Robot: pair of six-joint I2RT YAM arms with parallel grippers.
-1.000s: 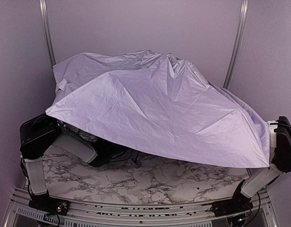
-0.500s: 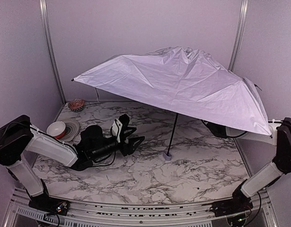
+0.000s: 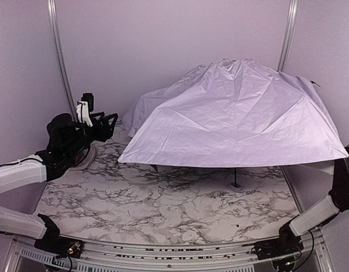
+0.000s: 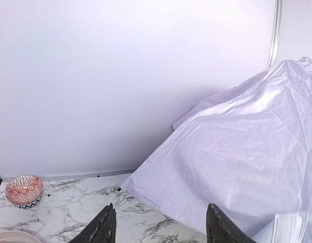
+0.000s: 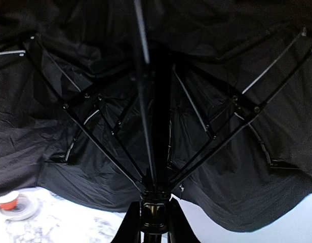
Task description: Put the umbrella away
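The umbrella (image 3: 237,113) is open, its pale lavender canopy spread over the right half of the table and tilted toward the back. Its thin black shaft (image 3: 235,174) comes down to a small handle (image 3: 235,185) on the marble. My left gripper (image 3: 103,122) is raised at the back left, open and empty. In the right wrist view my right gripper (image 5: 155,223) is shut on the umbrella's black shaft collar (image 5: 155,210), under the black lining and ribs. The canopy hides that gripper in the top view.
A small red patterned bowl (image 4: 24,191) sits by the back wall at the left. A plate with a red and white cup (image 5: 11,202) lies on the marble table (image 3: 163,209) near my left arm. Walls and metal posts close in the table.
The canopy has lifted off my left arm and swung to the right and back. My left gripper has opened and risen to the back left.
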